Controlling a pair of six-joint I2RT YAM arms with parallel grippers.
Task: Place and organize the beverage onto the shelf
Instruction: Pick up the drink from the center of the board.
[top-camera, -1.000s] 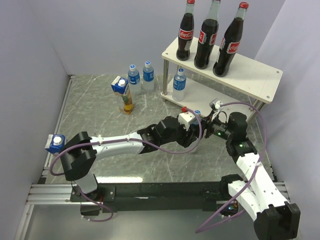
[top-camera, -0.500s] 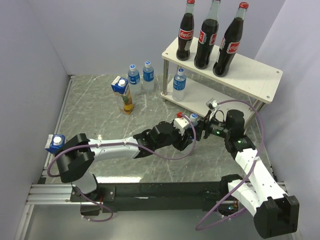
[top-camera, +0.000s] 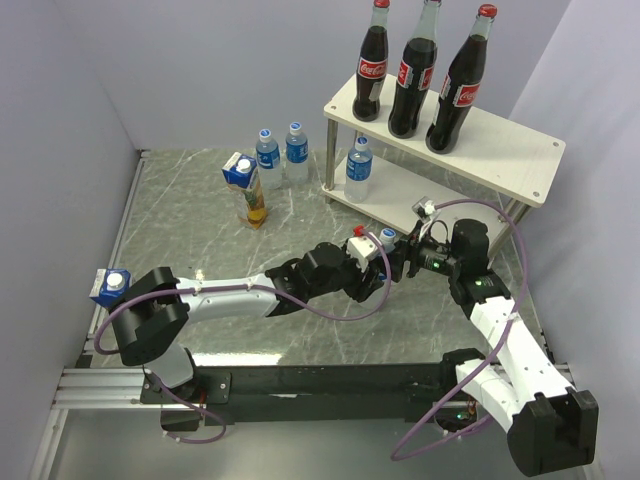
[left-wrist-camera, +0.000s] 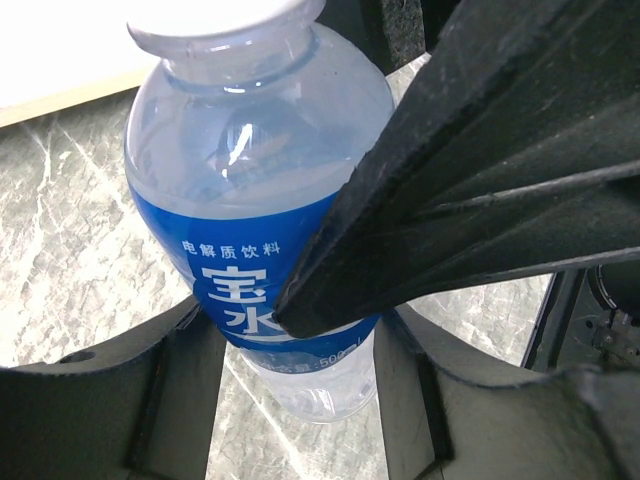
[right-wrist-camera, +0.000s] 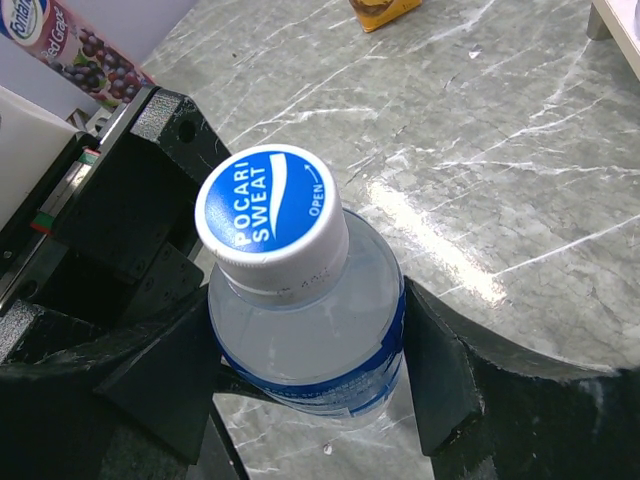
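Note:
A small clear water bottle (top-camera: 388, 240) with a blue label is between both grippers, in front of the shelf (top-camera: 520, 150). My left gripper (top-camera: 373, 275) is shut on its lower body (left-wrist-camera: 290, 260). My right gripper (top-camera: 400, 252) is still part open around it from the other side, just under the blue cap (right-wrist-camera: 272, 205). Three cola bottles (top-camera: 411, 80) stand on the top board. One water bottle (top-camera: 358, 170) stands on the lower board, and two others (top-camera: 267, 155) stand on the table. A juice carton (top-camera: 247, 190) stands upright near them.
A second juice carton (top-camera: 110, 287) sits at the table's far left edge by the left arm's base; it also shows in the right wrist view (right-wrist-camera: 60, 45). The shelf's metal legs (top-camera: 329, 160) stand close behind the grippers. Grey walls enclose the table.
The left arm drew back slightly to the left with the water bottle. The right gripper moved slightly left and opened wider. In the last half second almost nothing moved.

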